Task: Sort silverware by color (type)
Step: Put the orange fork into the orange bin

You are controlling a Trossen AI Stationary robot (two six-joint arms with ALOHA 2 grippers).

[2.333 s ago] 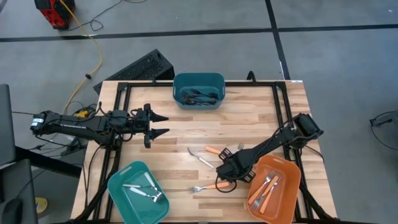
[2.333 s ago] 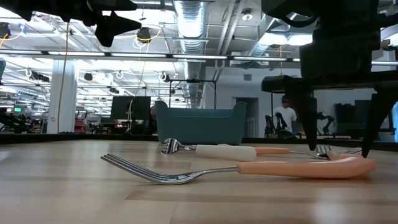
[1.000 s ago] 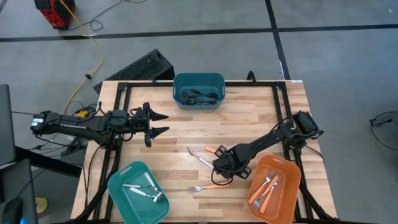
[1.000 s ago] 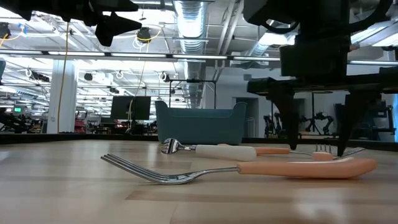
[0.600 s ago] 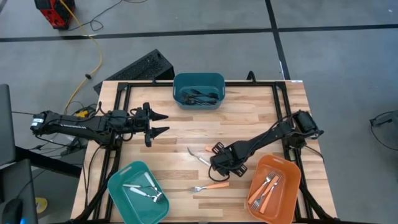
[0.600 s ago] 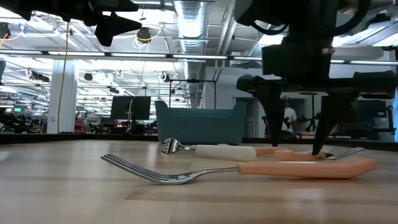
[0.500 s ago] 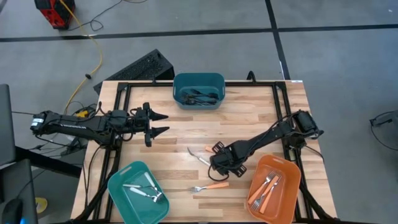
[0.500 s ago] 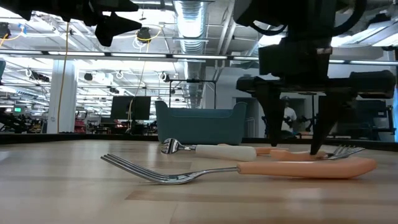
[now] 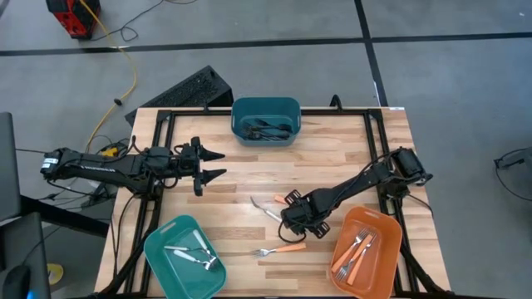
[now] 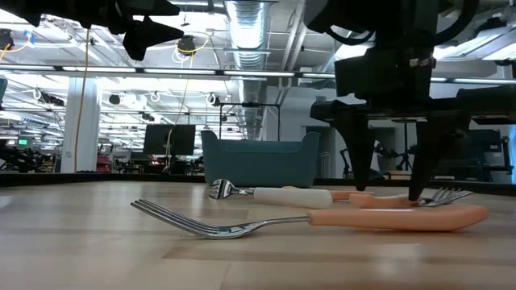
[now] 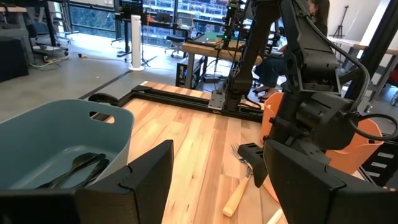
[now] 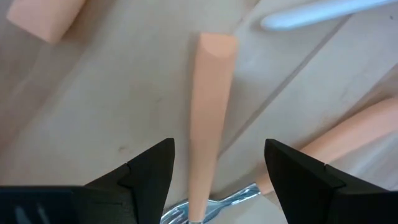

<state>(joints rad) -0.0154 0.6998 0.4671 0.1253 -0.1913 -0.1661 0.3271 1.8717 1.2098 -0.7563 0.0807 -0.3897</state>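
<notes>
— Risking a double pick, I'd say: right end effector point(image 12: 211, 168) hangs released over one orange fork point(image 12: 208, 118), handle between its fingers, but more orange handles crowd in beside it and a white one point(image 9: 268, 212) lies just at its 9 o'clock. Closing off-centre could nudge a neighbour or lift the fork tilted so it slips before the orange bin point(image 9: 378, 224).

— And the pose?

— Right arm reaches from the surface's 3 o'clock edge toward 6, fingers pointing down, tips near the wood. Left end effector point(image 9: 212, 166) waits at 9 o'clock, held level above the surface, also released — nothing in it. Another orange fork point(image 9: 283, 248) lies nearer 6.
</notes>
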